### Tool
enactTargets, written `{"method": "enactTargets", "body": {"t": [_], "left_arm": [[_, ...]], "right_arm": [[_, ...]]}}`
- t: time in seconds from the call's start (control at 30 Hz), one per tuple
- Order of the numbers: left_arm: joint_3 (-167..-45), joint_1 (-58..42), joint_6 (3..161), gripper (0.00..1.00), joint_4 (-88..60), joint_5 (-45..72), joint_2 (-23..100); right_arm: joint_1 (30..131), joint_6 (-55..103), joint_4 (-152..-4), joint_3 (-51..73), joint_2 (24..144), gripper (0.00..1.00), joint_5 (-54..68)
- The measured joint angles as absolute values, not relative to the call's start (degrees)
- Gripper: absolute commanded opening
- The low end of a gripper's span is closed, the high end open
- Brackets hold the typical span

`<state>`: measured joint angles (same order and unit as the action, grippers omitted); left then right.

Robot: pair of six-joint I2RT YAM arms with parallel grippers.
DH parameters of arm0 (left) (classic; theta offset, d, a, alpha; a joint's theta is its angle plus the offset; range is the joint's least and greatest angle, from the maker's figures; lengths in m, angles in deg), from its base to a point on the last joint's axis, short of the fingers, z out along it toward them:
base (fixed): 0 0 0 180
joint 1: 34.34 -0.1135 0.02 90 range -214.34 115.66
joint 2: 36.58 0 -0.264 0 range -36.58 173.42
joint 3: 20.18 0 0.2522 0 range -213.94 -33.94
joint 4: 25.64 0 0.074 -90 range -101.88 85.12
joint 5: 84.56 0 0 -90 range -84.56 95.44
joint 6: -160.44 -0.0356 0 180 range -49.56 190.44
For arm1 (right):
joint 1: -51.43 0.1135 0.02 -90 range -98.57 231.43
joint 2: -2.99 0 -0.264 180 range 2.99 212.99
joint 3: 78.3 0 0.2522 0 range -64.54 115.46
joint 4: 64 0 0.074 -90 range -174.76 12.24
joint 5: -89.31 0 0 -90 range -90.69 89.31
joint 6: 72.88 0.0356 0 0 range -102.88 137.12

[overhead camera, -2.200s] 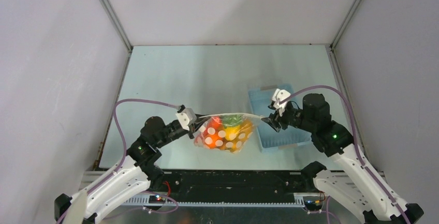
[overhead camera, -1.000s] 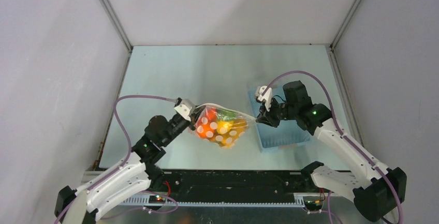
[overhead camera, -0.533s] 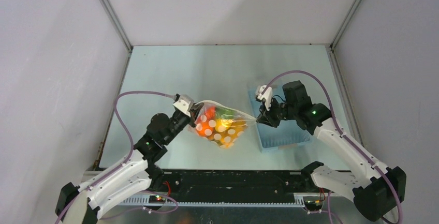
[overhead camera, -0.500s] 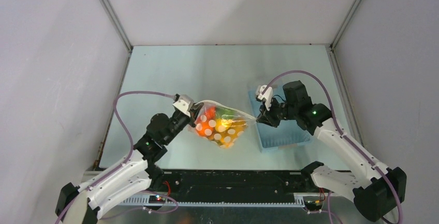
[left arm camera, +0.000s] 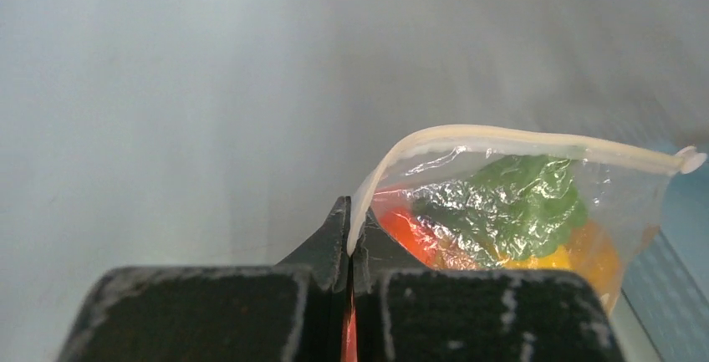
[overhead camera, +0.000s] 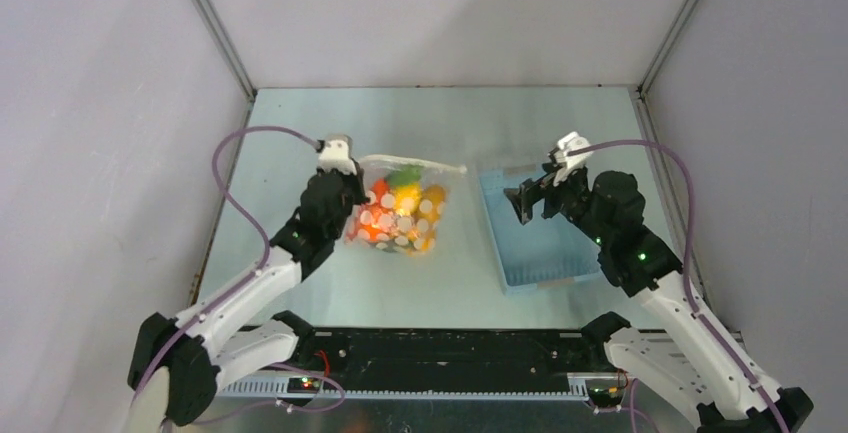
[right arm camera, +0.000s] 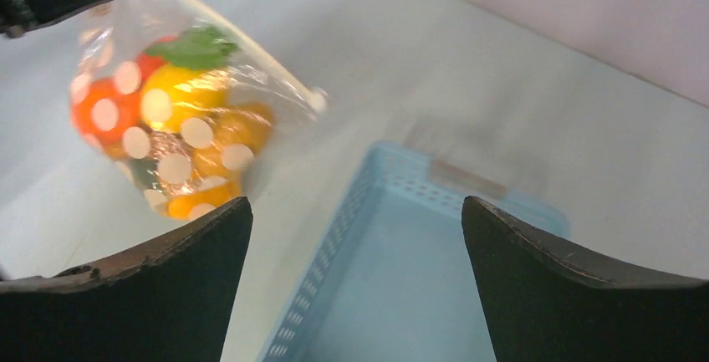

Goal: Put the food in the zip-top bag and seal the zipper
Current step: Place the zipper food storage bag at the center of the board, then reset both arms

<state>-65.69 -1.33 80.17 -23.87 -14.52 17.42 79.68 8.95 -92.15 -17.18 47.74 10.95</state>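
The clear dotted zip-top bag (overhead camera: 400,215) hangs above the table with the food (overhead camera: 392,218) inside: red, yellow, orange and green pieces. Its white zipper strip (overhead camera: 412,163) runs along the top edge, with the slider (left arm camera: 691,159) at the right end. My left gripper (overhead camera: 340,175) is shut on the zipper's left end; in the left wrist view the fingers (left arm camera: 349,241) pinch the strip (left arm camera: 502,138). My right gripper (overhead camera: 528,199) is open and empty over the basket, apart from the bag. The bag (right arm camera: 171,124) shows at upper left in the right wrist view.
A light blue perforated basket (overhead camera: 545,243) sits on the table to the right of the bag, under my right gripper; it also shows in the right wrist view (right arm camera: 418,287). Grey walls enclose the table on three sides.
My right gripper has let go of the bag's right end, opened and pulled back right over the basket. My left gripper has swung the bag away, toward the far wall and slightly left.
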Motion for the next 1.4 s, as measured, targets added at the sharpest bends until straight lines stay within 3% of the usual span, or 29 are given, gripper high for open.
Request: {"method": "enactTargets", "body": {"t": [0.23, 0.6, 0.67, 0.7, 0.73, 0.77, 0.8, 1.2, 1.4], "left_arm": [[-71.22, -15.12, 89.97, 0.09, -17.71, -18.00, 23.28], [-68.44, -34.40, 90.99, 0.11, -14.76, -22.92, 22.10], [-67.22, -37.39, 91.17, 0.31, -14.23, -22.92, 22.18], [-66.74, -38.33, 91.34, 0.65, -13.86, -22.90, 22.16], [-66.43, -38.83, 91.63, 0.82, -13.57, -22.72, 21.92], [-66.28, -38.97, 91.78, 0.95, -13.12, -22.31, 21.53], [-66.23, -38.99, 92.41, 0.98, -12.59, -21.69, 20.65], [-75.13, -38.40, 102.16, 1.00, -0.50, -5.26, -0.59], [-78.47, -31.88, 103.47, 1.00, 5.92, -2.85, -4.96]], "right_arm": [[79.18, 15.88, -88.59, -20.75, 42.23, 1.00, -5.44], [78.46, 16.97, -88.77, -21.69, 42.08, 0.99, -11.56], [78.11, 17.61, -89.33, -21.69, 41.90, 0.99, -13.03], [77.87, 18.11, -89.68, -21.71, 41.75, 1.00, -13.90], [77.65, 18.61, -89.88, -21.73, 41.55, 0.99, -14.58], [77.37, 19.31, -89.97, -21.88, 41.25, 0.99, -15.63], [77.04, 20.25, -90.01, -22.12, 40.85, 1.00, -16.74], [73.56, 32.91, -96.00, -23.08, 38.23, 0.99, -29.16], [73.52, 34.46, -98.75, -23.26, 37.36, 0.99, -30.01]]}}
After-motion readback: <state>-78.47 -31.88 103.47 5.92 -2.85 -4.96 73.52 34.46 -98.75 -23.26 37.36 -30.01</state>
